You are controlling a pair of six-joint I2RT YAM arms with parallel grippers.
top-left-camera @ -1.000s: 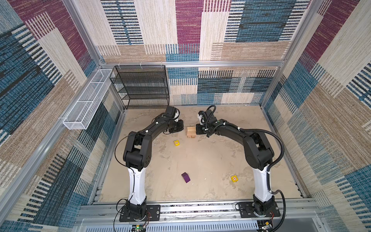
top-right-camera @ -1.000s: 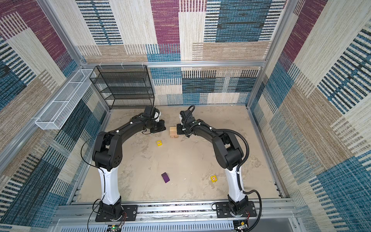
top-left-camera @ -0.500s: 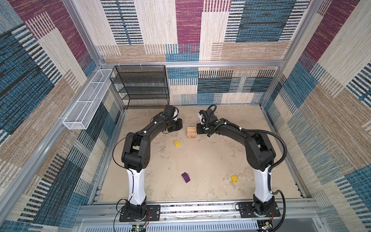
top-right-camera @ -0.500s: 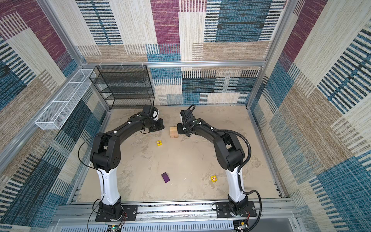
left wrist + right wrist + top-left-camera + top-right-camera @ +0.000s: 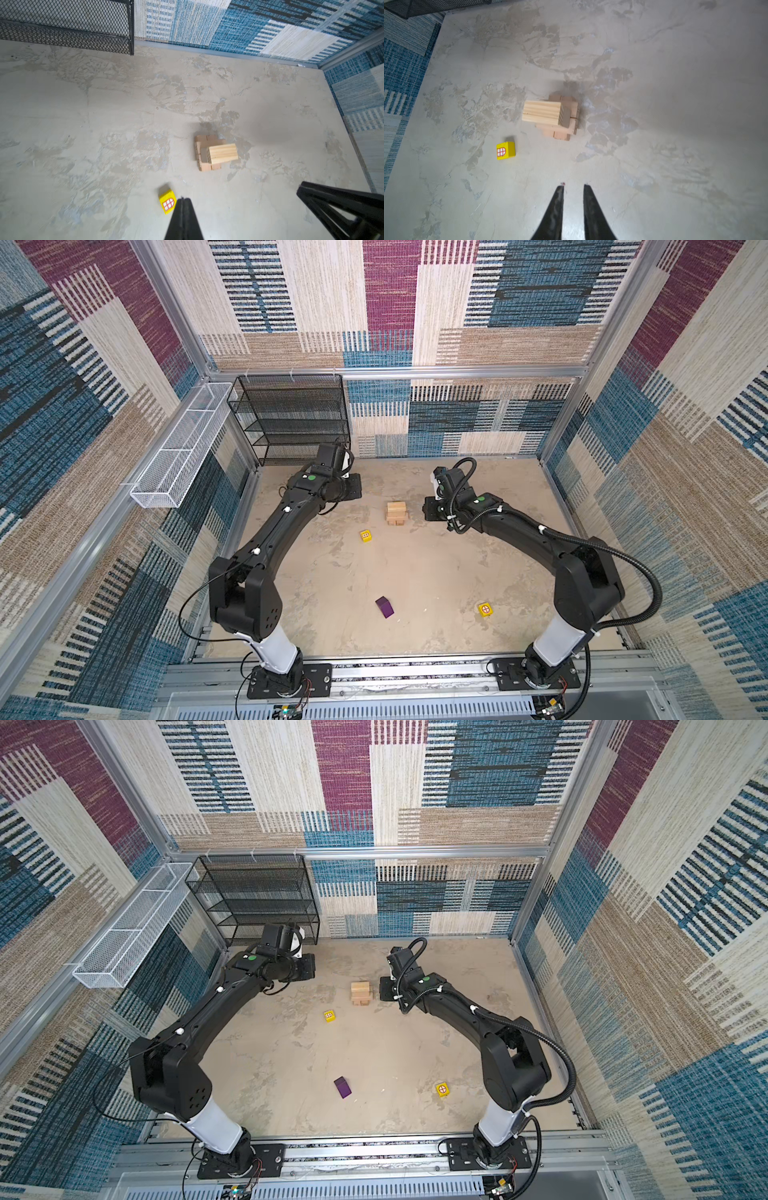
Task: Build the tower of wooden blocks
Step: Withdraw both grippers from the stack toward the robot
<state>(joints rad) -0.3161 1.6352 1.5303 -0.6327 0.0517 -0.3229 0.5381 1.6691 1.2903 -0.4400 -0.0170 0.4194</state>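
Shows, from above, a short tower point(image 5: 395, 513) of tan bricks in crossed layers, at the far middle of a mottled beige surface point(image 5: 415, 572), between two black arms. Places the left claw point(image 5: 182, 198) off to the tower's left, tips pressed together and carrying nothing. Places the right claw point(image 5: 573, 186) just to the tower's right, slightly spread with a narrow gap between its tips, also empty. Reads as a pause between placements: bricks stacked, toppers not yet on. Finds one yellow cube point(image 5: 365, 535) near the tower at its front left, a second yellow cube point(image 5: 485, 609) well apart at the front right, and a purple block point(image 5: 385, 607) near the front middle. Calls, most likely, for fetching the near cube: spread a claw wide, lower over it, close on two flat faces, lift above the top brick, set down gently. Advises care beside the stack, probably light and easily knocked by a passing claw. Leaves bare room around every loose piece, with only a black mesh shelf point(image 5: 291, 418) in the far left corner and walls at the rim.
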